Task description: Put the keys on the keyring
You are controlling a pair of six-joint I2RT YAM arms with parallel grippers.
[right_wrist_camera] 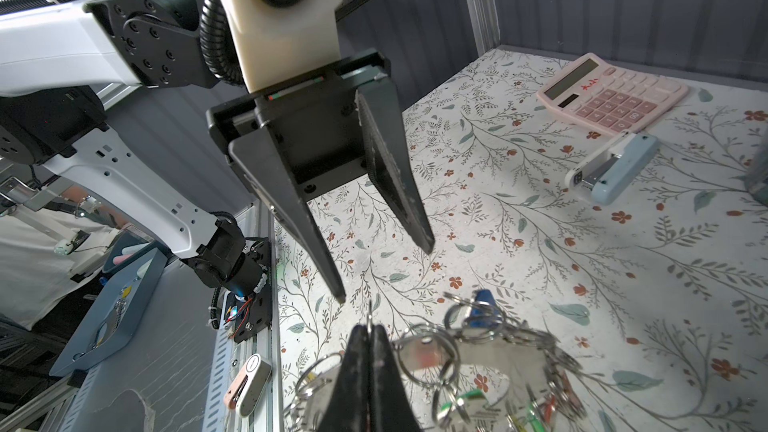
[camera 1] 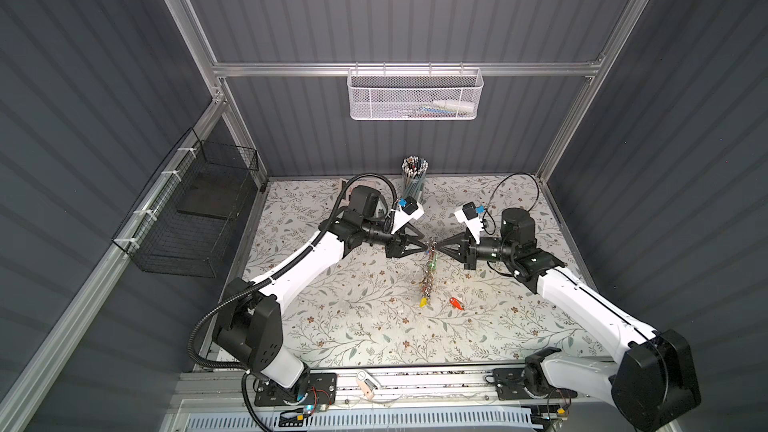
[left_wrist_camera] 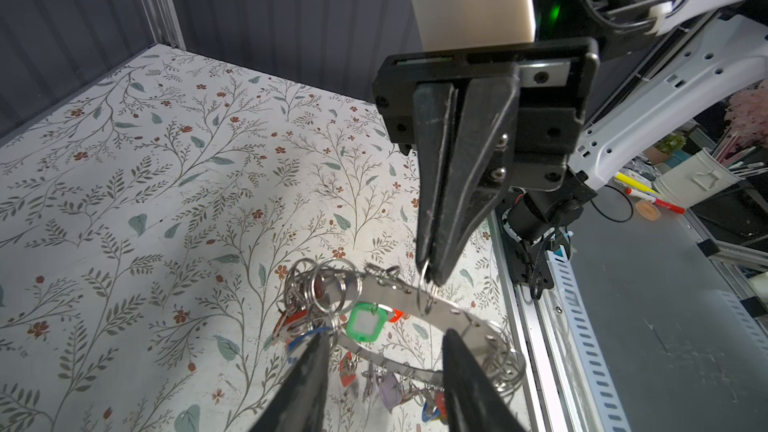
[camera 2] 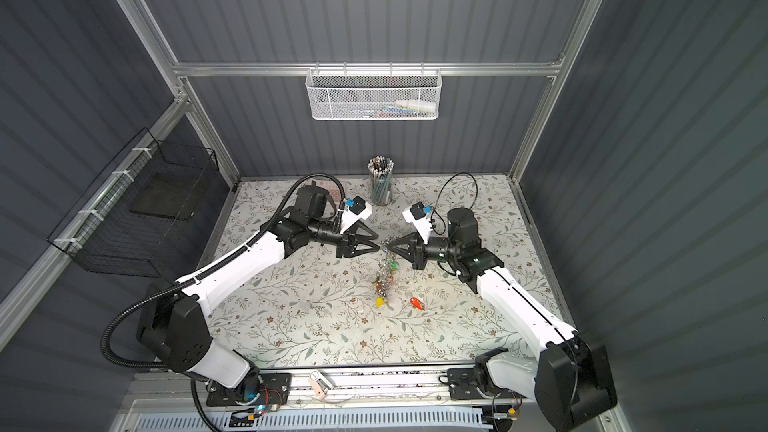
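threading step, i think: the right tool [left_wrist_camera: 432,276], clenched on a thin silver split ring [left_wrist_camera: 421,290], holds the large flat grey metal keyring [left_wrist_camera: 446,311] in the air, and the left tool [right_wrist_camera: 384,272], released beside it, probably must pinch it next.

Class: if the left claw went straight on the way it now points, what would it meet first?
Most likely the keyring, whose grey band hangs just past the open left claw; the right claw, shut on a split ring, lies close behind. Depth is uncertain.
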